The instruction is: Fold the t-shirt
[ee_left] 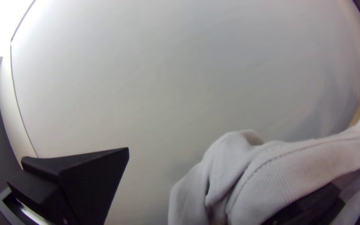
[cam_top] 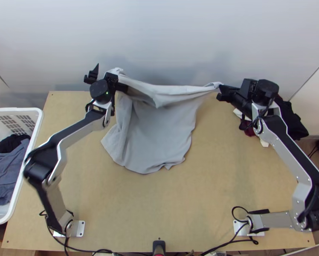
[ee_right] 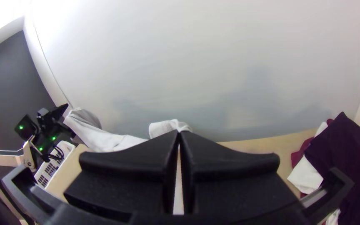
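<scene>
Pale wall [cam_top: 159, 42] is standing behind a light wooden table [cam_top: 210, 192], whose far half is lying partly beneath a grey t-shirt [cam_top: 159, 136]. Both arms are supporting the shirt's upper edge, probably so that its weight is drawing out creases before folding. Left gripper [ee_right: 66, 120] is standing wide apart; cloth is bunching over one of its fingers [ee_left: 309, 205] rather than being pinched, so this side is probably depending on drape and could slip. Right gripper [ee_right: 179, 132] is pressing its fingers together on a small part of the opposite end, apparently serving as the firmer anchor. Between them the edge is sagging and curling over, while the lower cloth is hanging loosely toward the table, its outline uneven. A white basket [cam_top: 33, 141] and a clothes pile [cam_top: 289, 117] are sitting at opposite sides, leaving working room between.
</scene>
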Robot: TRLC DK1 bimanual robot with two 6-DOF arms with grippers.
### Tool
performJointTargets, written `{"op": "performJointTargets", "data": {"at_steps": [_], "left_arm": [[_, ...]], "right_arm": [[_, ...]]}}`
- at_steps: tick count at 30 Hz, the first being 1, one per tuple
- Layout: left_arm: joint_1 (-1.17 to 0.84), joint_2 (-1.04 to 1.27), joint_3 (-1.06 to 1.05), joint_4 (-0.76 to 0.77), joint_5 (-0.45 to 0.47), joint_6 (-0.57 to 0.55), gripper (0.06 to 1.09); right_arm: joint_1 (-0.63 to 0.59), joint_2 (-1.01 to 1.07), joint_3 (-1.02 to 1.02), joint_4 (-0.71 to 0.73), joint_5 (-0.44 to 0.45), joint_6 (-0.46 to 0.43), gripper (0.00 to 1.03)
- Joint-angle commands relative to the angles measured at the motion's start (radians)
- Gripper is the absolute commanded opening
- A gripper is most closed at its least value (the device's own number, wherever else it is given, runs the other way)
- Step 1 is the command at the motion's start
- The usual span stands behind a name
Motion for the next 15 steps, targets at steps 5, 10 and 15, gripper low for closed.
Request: {"op": "performJointTargets", "data": {"at_steps": [5, 10, 15], "left_arm": [[-0.009, -0.402, -0.223, -0.429, -0.008, 0.031, 1.05], [0.08, -0.478, -0.205, -0.903, 0.257, 0.071, 1.03], [0.087, -0.487, -0.056, -1.42, 0.535, 0.115, 1.03]], "right_arm": [[0.042, -0.172, -0.148, -0.043, 0.01, -0.003, 0.03], [0.065, -0.221, -0.187, -0.048, 0.01, -0.015, 0.03], [0.085, -0.261, -0.224, -0.06, 0.01, -0.023, 0.03]]}}
